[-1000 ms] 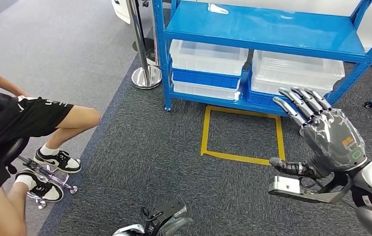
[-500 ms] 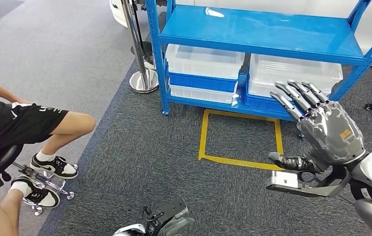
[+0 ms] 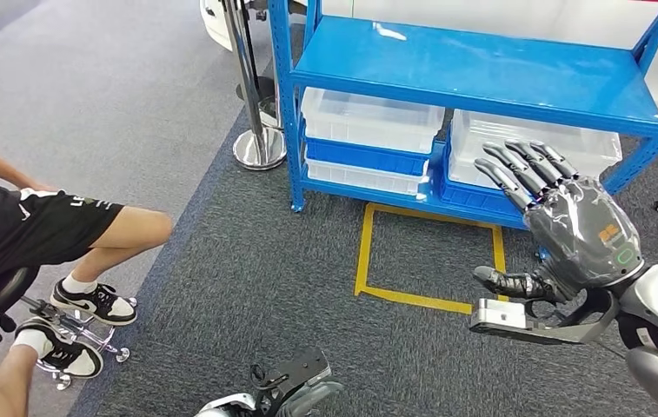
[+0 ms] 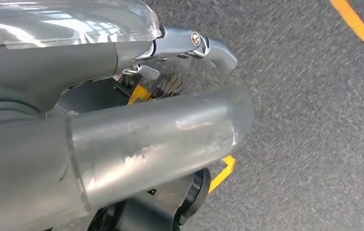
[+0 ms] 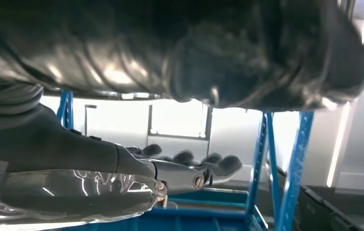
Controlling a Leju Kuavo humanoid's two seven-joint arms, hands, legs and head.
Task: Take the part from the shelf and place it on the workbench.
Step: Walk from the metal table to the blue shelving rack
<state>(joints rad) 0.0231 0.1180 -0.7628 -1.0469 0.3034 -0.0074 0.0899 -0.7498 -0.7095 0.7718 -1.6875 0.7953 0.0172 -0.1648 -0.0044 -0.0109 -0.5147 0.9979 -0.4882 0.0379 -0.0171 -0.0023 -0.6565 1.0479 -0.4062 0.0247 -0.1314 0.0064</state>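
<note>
The right robot hand (image 3: 581,234) is raised in front of the blue shelf (image 3: 481,69), released, fingers (image 3: 516,169) extended and spread, grasping nothing. The left robot hand (image 4: 122,134) hangs low over the grey carpet (image 3: 247,261); its state cannot be determined. Clear plastic bins (image 3: 368,117) occupy the shelf's lower level. The part cannot be identified. A yellow taped square (image 3: 429,256) marks the floor before the shelf. A seated person (image 3: 29,234) is at the left.

Dark grey carpet (image 3: 247,261) with a yellow tape square (image 3: 429,256) marked just in front of the rack. A chrome stanchion (image 3: 255,130) stands at the carpet's far left edge. A seated person (image 3: 38,234) in black shorts and black-and-white sneakers (image 3: 90,300) occupies the left side.
</note>
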